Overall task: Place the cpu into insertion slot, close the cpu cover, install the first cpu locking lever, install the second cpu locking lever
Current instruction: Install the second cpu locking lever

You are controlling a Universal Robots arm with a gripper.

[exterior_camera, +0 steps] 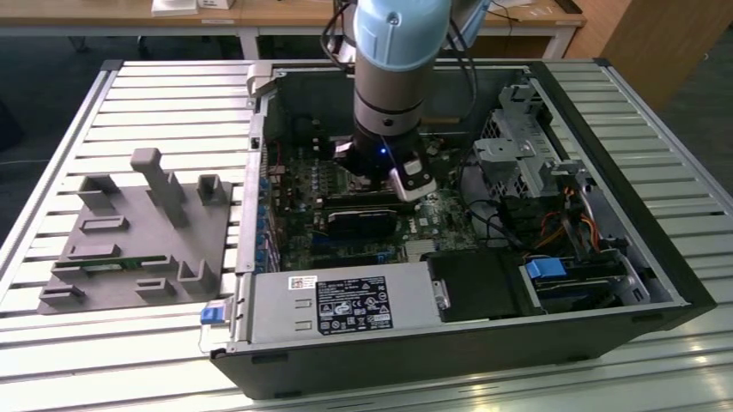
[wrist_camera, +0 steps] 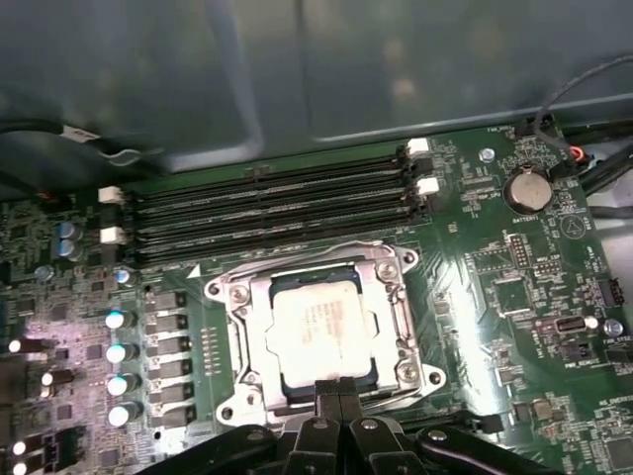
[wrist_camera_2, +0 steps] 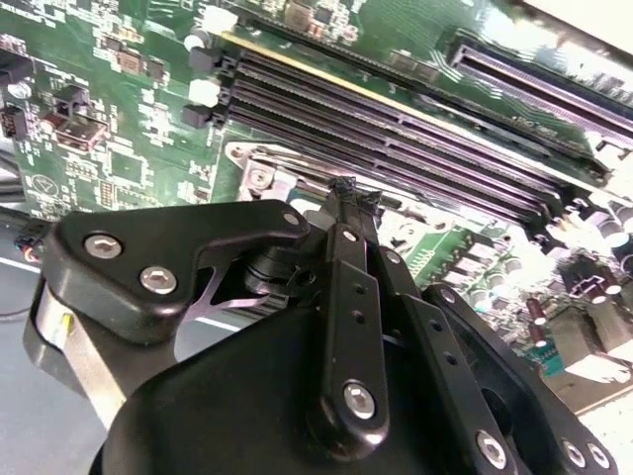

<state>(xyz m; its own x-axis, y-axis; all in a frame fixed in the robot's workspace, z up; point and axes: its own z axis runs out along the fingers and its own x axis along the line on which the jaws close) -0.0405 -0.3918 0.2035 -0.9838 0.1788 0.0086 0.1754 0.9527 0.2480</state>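
Going from the exterior view's left to its right, a grey moulded fixture tray (exterior_camera: 132, 232) lies on the slatted counter (exterior_camera: 69, 360), just beside the open computer case (exterior_camera: 458, 343), where the arm reaches down onto the green motherboard (exterior_camera: 292, 227). In the first wrist view the cpu (wrist_camera: 321, 325) already sits in the insertion slot (wrist_camera: 229, 374), its dull silver lid showing through the square window of the cpu cover (wrist_camera: 259, 317), which appears to lie flat over it. The end effector (wrist_camera: 339, 390) has its fingers pressed together, gripping nothing, with the tips at the edge of the cover nearest the camera. The memory slots (wrist_camera: 267, 203) run just beyond the socket. I judge the chip light, stiff and smooth, and the pin field beneath it fragile, so it is best taken by its outer edges. The thin plate looks springy and suited to pressing rather than pinching.
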